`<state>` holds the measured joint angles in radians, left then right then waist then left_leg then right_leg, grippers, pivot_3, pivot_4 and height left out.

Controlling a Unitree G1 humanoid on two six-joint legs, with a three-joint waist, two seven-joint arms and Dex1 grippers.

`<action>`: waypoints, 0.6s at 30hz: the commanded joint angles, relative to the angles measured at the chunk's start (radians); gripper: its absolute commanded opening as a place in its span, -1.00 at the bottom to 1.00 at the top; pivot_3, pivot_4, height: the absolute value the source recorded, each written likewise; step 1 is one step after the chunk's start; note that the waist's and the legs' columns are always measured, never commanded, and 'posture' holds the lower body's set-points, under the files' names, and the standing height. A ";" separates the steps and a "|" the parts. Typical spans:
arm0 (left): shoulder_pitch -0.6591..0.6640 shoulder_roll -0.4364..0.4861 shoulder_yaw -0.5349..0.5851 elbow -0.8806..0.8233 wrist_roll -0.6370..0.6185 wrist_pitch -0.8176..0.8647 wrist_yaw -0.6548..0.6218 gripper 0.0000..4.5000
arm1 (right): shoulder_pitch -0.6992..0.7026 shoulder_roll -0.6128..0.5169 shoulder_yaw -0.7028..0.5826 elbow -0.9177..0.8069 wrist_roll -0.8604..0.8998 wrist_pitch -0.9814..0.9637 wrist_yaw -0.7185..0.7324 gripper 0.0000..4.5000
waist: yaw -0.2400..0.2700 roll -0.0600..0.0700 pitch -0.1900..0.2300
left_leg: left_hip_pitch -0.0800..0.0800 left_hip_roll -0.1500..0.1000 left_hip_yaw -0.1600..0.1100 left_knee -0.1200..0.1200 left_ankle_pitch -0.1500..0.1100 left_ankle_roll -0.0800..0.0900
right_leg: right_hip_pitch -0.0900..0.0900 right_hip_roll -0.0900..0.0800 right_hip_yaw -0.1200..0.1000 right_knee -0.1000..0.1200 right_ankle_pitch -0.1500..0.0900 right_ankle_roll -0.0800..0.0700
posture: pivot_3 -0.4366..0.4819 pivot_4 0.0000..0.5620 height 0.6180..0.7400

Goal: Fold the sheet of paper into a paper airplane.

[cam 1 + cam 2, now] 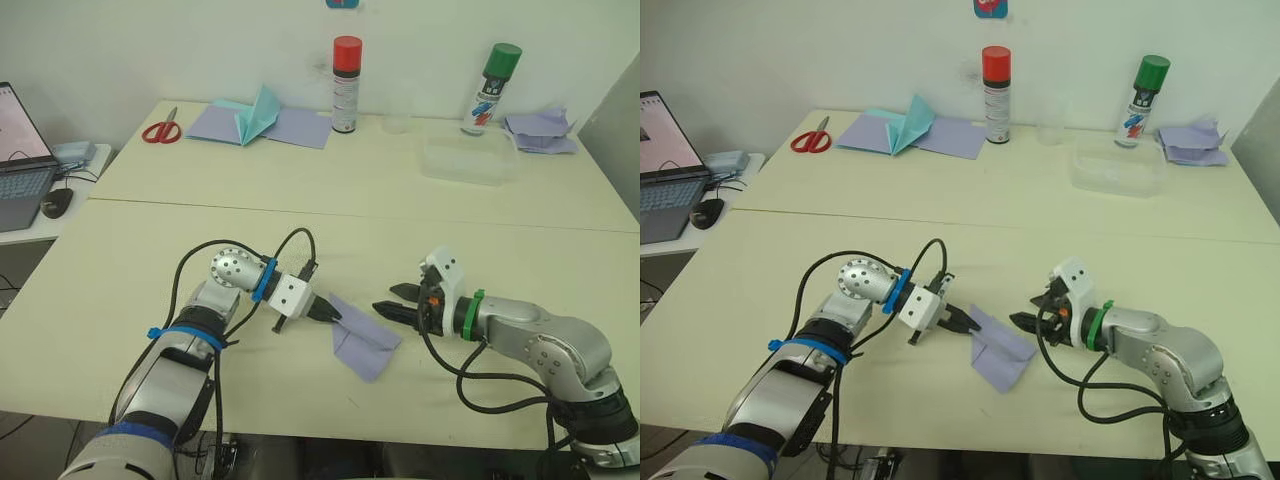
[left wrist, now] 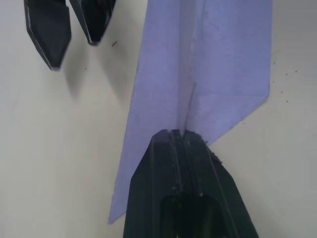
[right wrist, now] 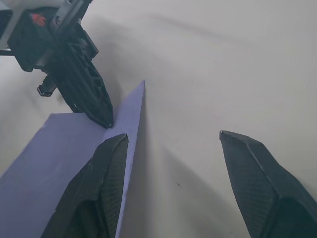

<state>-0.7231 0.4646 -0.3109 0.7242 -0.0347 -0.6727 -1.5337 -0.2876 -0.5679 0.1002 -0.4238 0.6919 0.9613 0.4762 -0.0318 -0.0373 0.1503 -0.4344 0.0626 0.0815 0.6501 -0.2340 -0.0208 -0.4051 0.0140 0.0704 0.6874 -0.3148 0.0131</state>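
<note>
Two black-fingered grippers are meeting over a pale cream desk (image 1: pixel 150 230). The left gripper (image 1: pixel 330 316) is pinching the centre crease of the paper airplane (image 1: pixel 365 341), a thin, smooth lavender wedge lying flat near the desk's front edge. The right gripper (image 1: pixel 389 305) is hovering just beside the paper's other side, fingers spread apart. Farther back are standing two spray cans (image 1: pixel 346 85), labels unreadable, with red-handled scissors (image 1: pixel 162 129), a teal folded shape (image 1: pixel 258 115) and a clear plastic tray (image 1: pixel 463 162).

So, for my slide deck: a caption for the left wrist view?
Left gripper shut on the folded lavender paper airplane lying on the table, right gripper open nearby.
</note>
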 commanded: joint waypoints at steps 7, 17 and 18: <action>0.270 0.214 0.014 -0.954 0.014 1.023 0.185 -0.99 | 0.088 -0.105 -0.041 -0.001 -0.142 -0.361 0.258 0.36 | 0.005 0.002 0.001 | 0.002 0.000 -0.004 0.003 0.000 0.000 | 0.000 0.000 0.000 0.009 -0.001 0.001 | -0.05 -0.47 1.00; 0.299 0.169 -0.120 -1.110 0.111 1.295 0.404 -0.99 | 0.129 -0.200 -0.020 0.064 -0.226 -0.563 0.518 0.36 | 0.003 0.003 0.002 | 0.013 -0.001 -0.010 0.013 0.000 0.000 | 0.018 0.003 0.000 0.009 -0.004 0.006 | -0.05 -0.47 1.00; 0.300 0.174 -0.131 -1.104 0.121 1.273 0.411 -0.99 | 0.125 -0.203 -0.019 0.075 -0.235 -0.573 0.529 0.36 | 0.003 0.003 0.002 | 0.013 -0.001 -0.010 0.013 0.000 0.000 | 0.019 0.003 0.000 0.009 -0.004 0.006 | -0.05 -0.47 1.00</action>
<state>-0.4207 0.6333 -0.4338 -0.3489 0.0700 0.6256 -1.1414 -0.1475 -0.7629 0.0815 -0.3534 0.4738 0.4236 0.9786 -0.0287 -0.0347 0.1519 -0.4210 0.0619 0.0711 0.6632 -0.2337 -0.0204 -0.3866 0.0167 0.0709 0.6970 -0.3185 0.0185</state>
